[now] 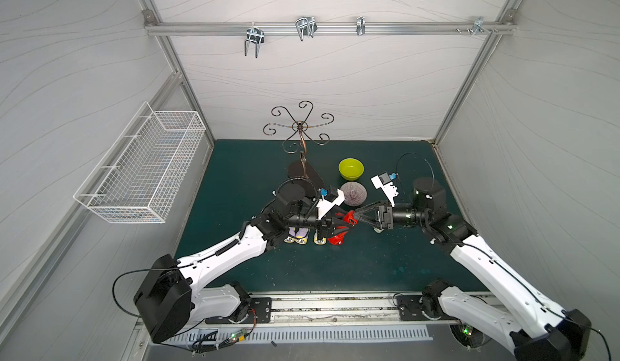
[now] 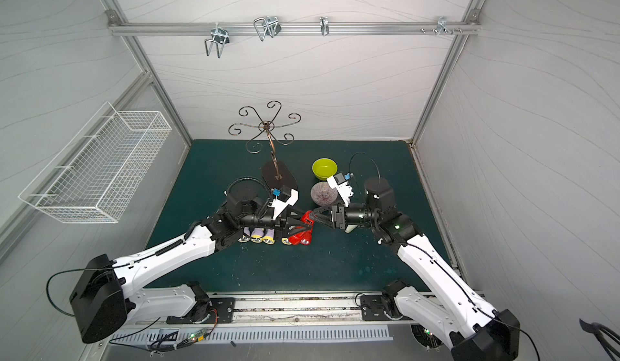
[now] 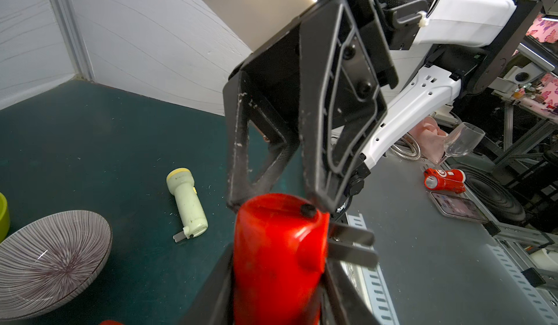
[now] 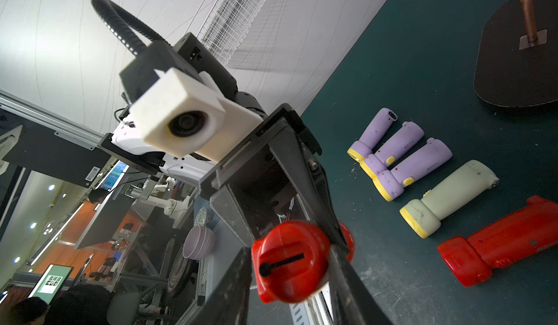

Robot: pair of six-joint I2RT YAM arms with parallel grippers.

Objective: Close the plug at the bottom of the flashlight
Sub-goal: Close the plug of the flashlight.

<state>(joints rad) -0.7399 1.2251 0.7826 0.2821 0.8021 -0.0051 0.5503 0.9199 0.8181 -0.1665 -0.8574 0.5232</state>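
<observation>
Red flashlight [image 3: 277, 257] up off the tabletop [image 1: 369, 268], between your two pincers; plug blades [image 3: 351, 243] folded out.
You likely have a light, stiff shell of glossy moulded plastic here, so expect it to slip or twist under a sideways push; hold it across the thick body, as the left pincer [image 1: 344, 223] does, clamped firmly on the barrel with the tail end pointing away from it; the two thin metal blades stick out sideways near that tail, and they probably swing on a hinge, so press on their flats, not their edges; the right pincer [image 3: 280, 201] stands partly open with a jaw on each side of the tail cap, very near it; you cannot tell from these views whether it presses on the plastic; it does not touch the blades.
</observation>
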